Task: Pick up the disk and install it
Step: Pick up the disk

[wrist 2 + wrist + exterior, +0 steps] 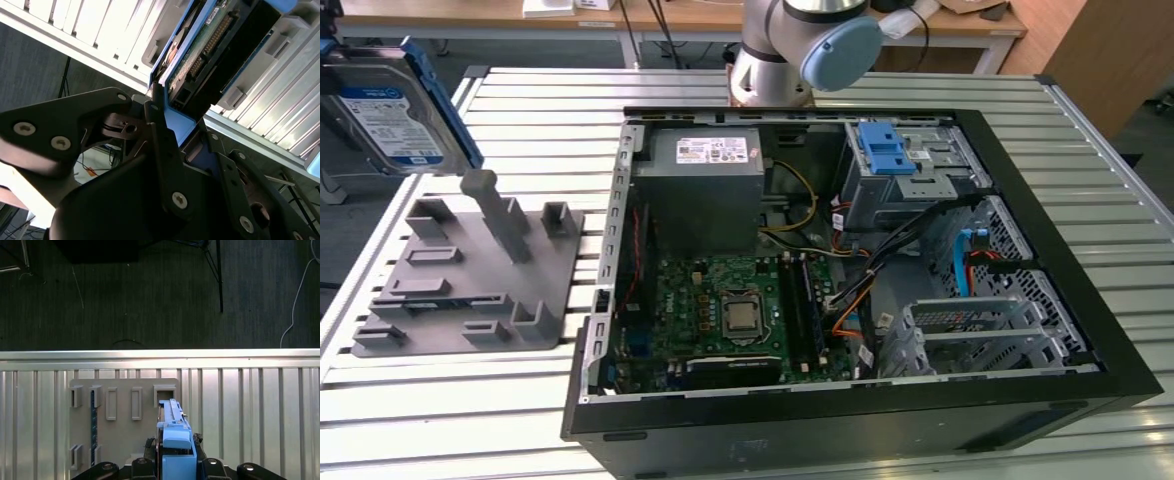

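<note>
1. Blue-framed disk point(387, 105) hangs on edge in the air, above the grey holder point(467, 270) and clear of its posts. The first wrist view looks down along the disk point(175, 432) onto that holder point(125, 440).
2. Gripper point(177, 117) is clenched on the disk's plastic frame at one end, a jaw on each face.
3. Judged risk: the grip takes only plastic near one end, so a quick swing could let the disk pivot or slip out.
4. Open case point(854, 415) sits to the exterior view's right of the holder. Its loose cables point(854, 295) could snag a tilted disk, and a skewed disk might jam in its bay.
</note>
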Controlling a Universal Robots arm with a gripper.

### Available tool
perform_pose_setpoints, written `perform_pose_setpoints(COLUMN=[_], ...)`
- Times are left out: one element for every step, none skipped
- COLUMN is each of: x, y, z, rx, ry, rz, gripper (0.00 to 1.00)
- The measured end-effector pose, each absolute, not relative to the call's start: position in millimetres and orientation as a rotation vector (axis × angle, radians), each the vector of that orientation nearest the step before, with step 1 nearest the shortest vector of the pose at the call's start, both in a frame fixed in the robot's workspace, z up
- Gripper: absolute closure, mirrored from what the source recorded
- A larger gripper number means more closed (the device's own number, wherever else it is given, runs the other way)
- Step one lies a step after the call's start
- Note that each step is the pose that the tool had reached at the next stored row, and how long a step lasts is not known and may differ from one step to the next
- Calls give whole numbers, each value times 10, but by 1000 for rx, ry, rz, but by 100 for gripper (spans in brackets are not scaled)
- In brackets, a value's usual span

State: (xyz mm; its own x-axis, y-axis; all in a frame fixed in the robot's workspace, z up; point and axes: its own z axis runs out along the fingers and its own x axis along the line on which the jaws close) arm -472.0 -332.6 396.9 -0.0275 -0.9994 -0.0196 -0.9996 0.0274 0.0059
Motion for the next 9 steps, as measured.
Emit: perform_pose_setpoints(x=[-4720,-4720,-4720,-4720,-4720,-4720,-4720,-4720,-4720], y=[-3325,-3326,-3325,-3325,-3326,-3325,-3325,-3325,-3326], z=[3970,3971,3971,3972,3973,3974,3975,3976,3980], rx=[-2184,-2184,-2184,-2184,-2184,-2184,-2184,-2184,-2184], ry=[2245,2245,2245,2245,2245,2245,2245,2245,2245], rz=[28,28,28,28,28,28,28,28,28], gripper=[64,64,64,64,64,64,64,64,64])
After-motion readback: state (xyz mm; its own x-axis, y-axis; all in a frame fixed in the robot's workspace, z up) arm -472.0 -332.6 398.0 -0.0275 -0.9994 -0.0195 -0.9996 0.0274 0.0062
